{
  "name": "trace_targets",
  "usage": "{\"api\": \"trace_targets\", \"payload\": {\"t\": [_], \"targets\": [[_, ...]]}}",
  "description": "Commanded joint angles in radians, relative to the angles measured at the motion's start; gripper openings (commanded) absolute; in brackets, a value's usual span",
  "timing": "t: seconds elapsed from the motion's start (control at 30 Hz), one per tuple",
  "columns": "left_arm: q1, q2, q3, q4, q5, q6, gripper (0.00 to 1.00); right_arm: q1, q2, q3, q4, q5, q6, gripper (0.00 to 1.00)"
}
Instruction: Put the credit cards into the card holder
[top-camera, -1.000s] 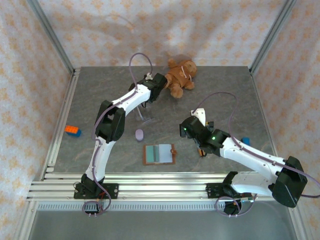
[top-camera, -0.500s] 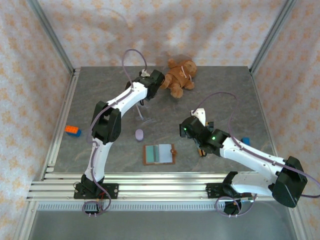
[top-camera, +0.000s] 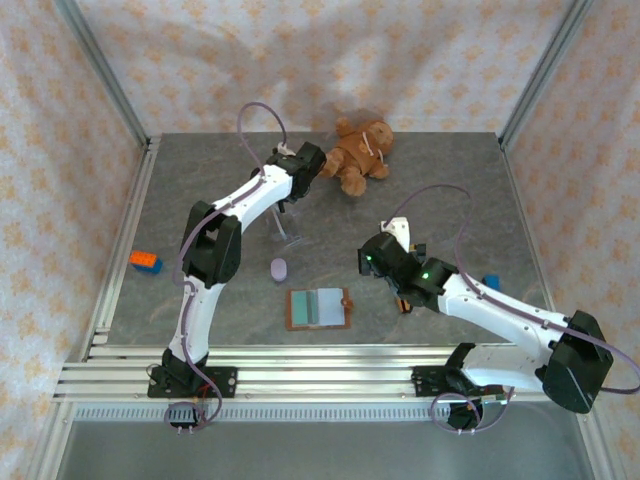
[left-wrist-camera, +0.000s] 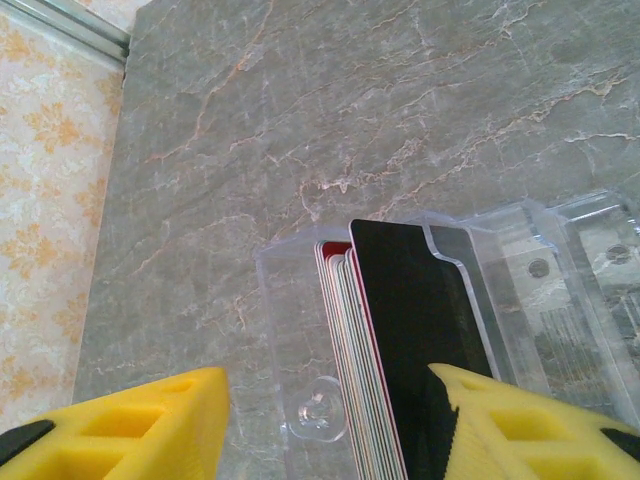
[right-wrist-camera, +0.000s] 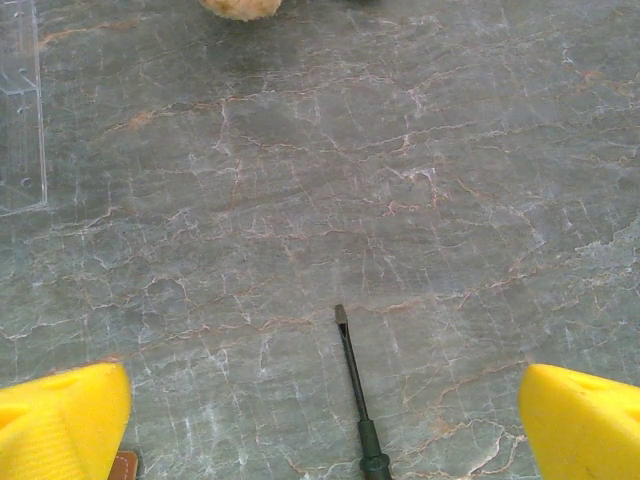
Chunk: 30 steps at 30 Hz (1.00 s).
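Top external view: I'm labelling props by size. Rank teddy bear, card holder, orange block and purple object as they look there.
Largest: teddy bear
Next: card holder, lying open
Smallest: orange block and purple object, too close to rank.

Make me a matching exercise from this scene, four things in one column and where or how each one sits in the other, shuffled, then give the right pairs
Things:
1. teddy bear
2. card holder
3. orange toy brick
4. credit cards

Places:
A. standing on edge in a clear box
B. at the far side
C. at the left side
D. lying open at the near side

Pairs: 1-B, 2-D, 3-C, 4-A
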Motion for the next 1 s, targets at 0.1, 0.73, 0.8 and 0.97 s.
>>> {"api": "trace_targets", "payload": {"t": [0.1,0.73,0.8,0.97], "targets": [[0.014,0.010,0.029,-0.063,-0.032,-0.043,0.56,-0.005,0.000,0.010,-0.015,0.013,0.011,0.99],[0.012,-0.048,0.011,-0.049,-0.011,-0.040,0.32,-0.005,0.005,0.010,-0.016,0.018,0.014,0.99],[0.013,-0.068,-0.017,-0.025,0.011,-0.065,0.32,-0.005,0.005,0.012,-0.018,0.018,0.014,0.99],[0.029,-0.100,-0.063,0.007,0.071,-0.117,0.32,-0.005,0.003,0.010,-0.021,0.021,0.015,0.99]]}}
